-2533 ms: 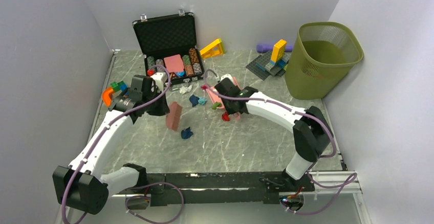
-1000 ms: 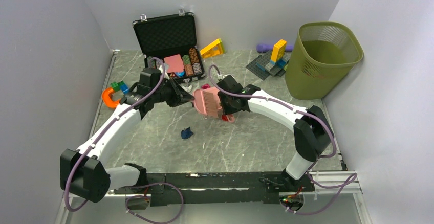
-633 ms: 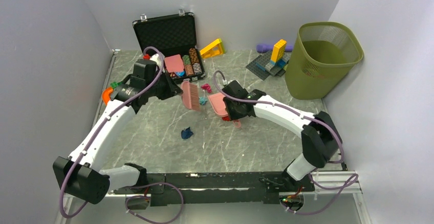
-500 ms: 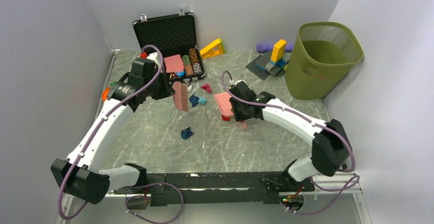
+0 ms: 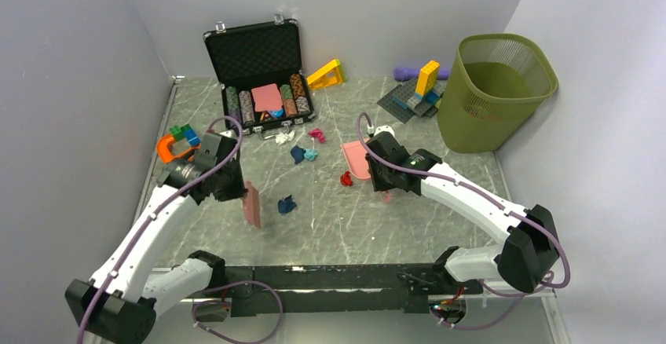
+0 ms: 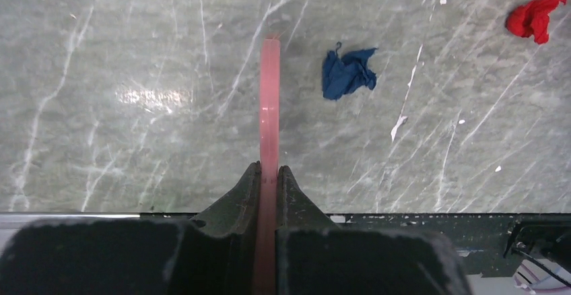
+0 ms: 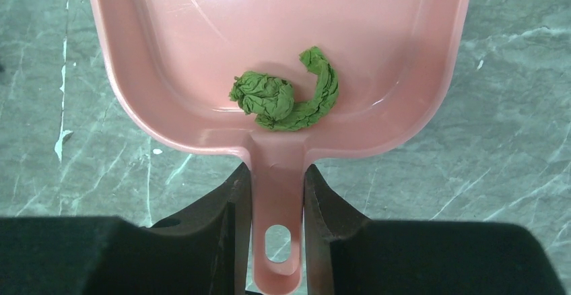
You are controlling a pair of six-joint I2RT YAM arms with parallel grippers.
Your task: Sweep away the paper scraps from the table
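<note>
The left gripper (image 6: pixel 269 168), clamped on the brush (image 6: pixel 269 100), had pulled back toward the near edge. A navy scrap (image 6: pixel 347 73) lay on the table (image 5: pixel 393 218) just to its right. The right gripper (image 7: pixel 276 174) pinched the dustpan (image 7: pixel 202 39) handle, with a green scrap (image 7: pixel 283 96) inside the pan.

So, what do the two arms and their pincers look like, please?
The left arm and right arm have white tubular links with black joints. A purple cable runs along each. The left pincer and right pincer are black, with tapered fingers.
</note>
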